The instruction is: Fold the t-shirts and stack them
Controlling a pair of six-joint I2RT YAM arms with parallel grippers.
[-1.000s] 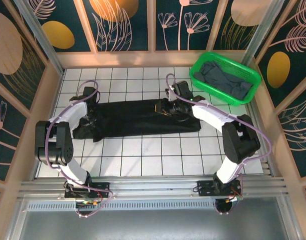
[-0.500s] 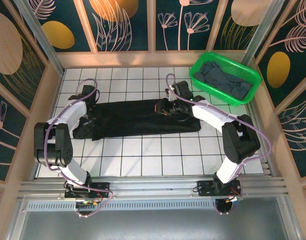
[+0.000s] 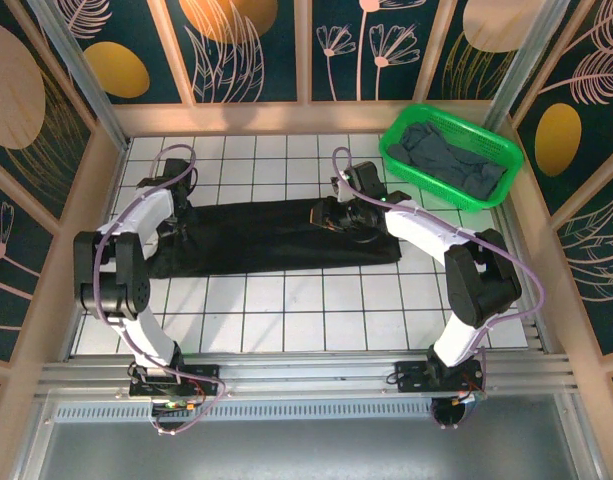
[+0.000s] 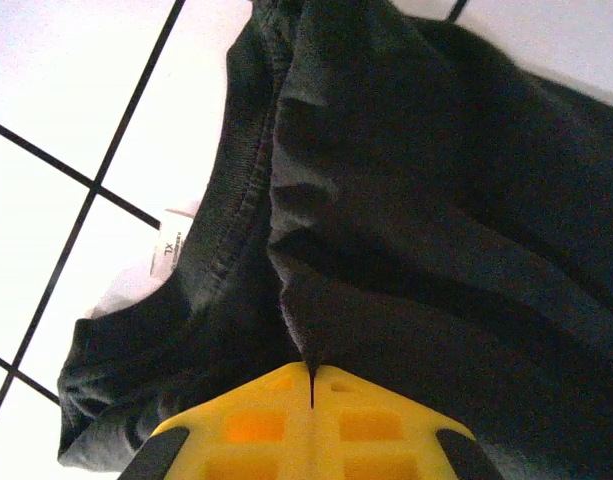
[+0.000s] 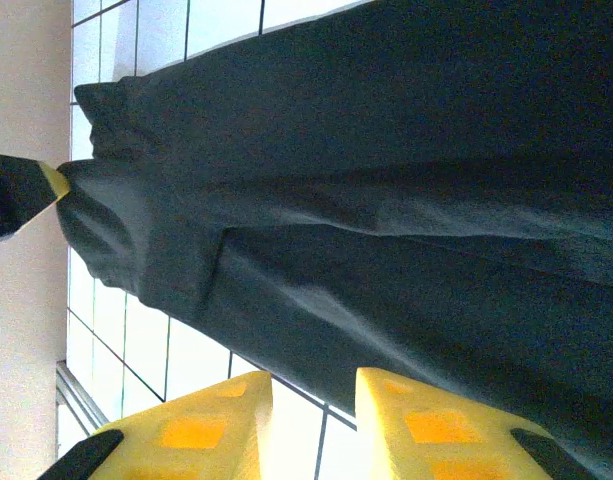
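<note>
Left gripper (image 4: 311, 374) pinches the black t-shirt (image 3: 276, 235) beside its collar; right gripper (image 5: 314, 388) stands parted at its edge. Best lift evenly, cloth taut.

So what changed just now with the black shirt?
The left gripper pinched shut on the black t-shirt near its collar, and its arm swung toward the far wall, pulling that end straighter. The right gripper and the green basket stayed put.
</note>
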